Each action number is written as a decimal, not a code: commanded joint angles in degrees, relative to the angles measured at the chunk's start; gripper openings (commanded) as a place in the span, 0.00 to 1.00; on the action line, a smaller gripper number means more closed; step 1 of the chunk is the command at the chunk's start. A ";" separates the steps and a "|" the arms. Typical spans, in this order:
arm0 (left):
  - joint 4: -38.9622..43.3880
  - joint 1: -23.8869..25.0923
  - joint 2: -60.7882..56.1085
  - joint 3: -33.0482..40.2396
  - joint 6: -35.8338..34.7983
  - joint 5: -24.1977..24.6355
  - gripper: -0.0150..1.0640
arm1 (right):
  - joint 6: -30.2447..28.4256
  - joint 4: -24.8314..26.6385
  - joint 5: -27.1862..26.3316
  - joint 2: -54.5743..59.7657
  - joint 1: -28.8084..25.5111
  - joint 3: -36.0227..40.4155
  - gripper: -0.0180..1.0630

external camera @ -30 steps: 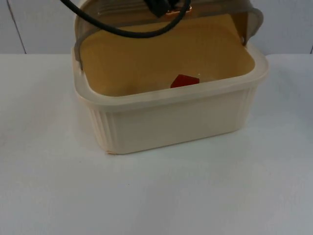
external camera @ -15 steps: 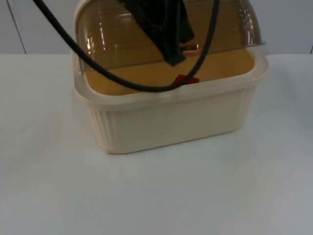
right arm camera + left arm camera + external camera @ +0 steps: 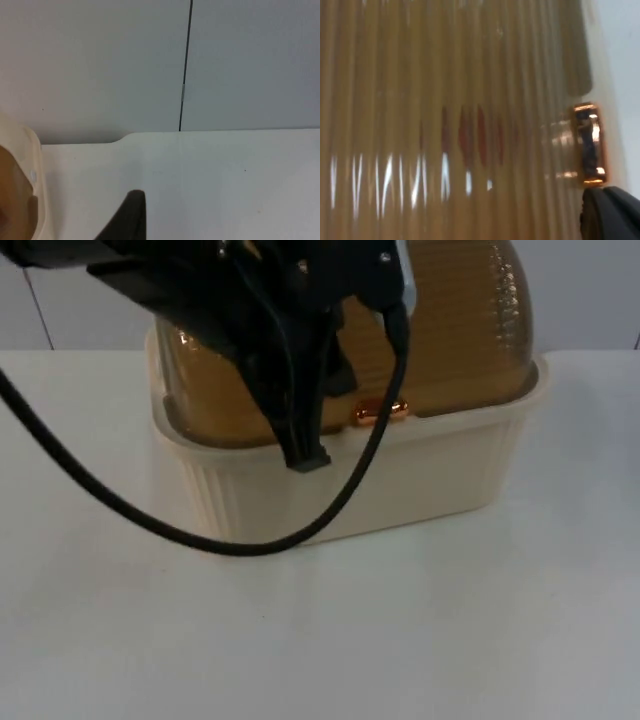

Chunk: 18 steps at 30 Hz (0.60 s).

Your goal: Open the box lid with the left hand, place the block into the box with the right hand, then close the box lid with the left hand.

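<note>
The cream box point(image 3: 400, 480) stands at the back middle of the table. Its ribbed amber see-through lid point(image 3: 470, 330) is down on the rim, with the copper handle point(image 3: 380, 412) at the front edge. My left gripper point(image 3: 305, 445) hangs over the box's front rim, just left of that handle. In the left wrist view the lid point(image 3: 395, 75) is very close, the red block point(image 3: 470, 135) shimmers through it inside the box, and the handle point(image 3: 587, 145) sits beside my left gripper point(image 3: 610, 215). My right gripper point(image 3: 127, 220) waits over bare table beside the box's rim point(image 3: 35, 165).
The white table point(image 3: 450, 640) stretches in front of the box and to both sides. The grey partition wall point(image 3: 100, 65) closes off the back, with a dark seam point(image 3: 185, 65) running down it.
The lid has swung down from open onto the rim. My left arm came forward and down with it, over the box's front. The red block is now behind the lid.
</note>
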 commanded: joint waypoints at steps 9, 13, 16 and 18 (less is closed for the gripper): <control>-5.68 -5.23 -10.80 5.30 -2.25 -9.16 0.01 | 0.27 -0.11 0.72 -0.34 -0.18 -0.16 0.99; -12.80 -5.53 -13.74 5.30 -4.71 -14.87 0.01 | 0.39 -0.11 0.73 -0.34 -0.18 -0.16 0.99; -20.36 -5.43 -17.77 5.30 -6.28 -21.18 0.01 | 0.40 -0.11 0.83 -0.34 -0.18 -0.16 0.99; -25.16 -5.43 -20.38 5.30 -6.28 -25.67 0.01 | 0.51 -0.11 0.86 -0.34 -0.18 -0.16 0.99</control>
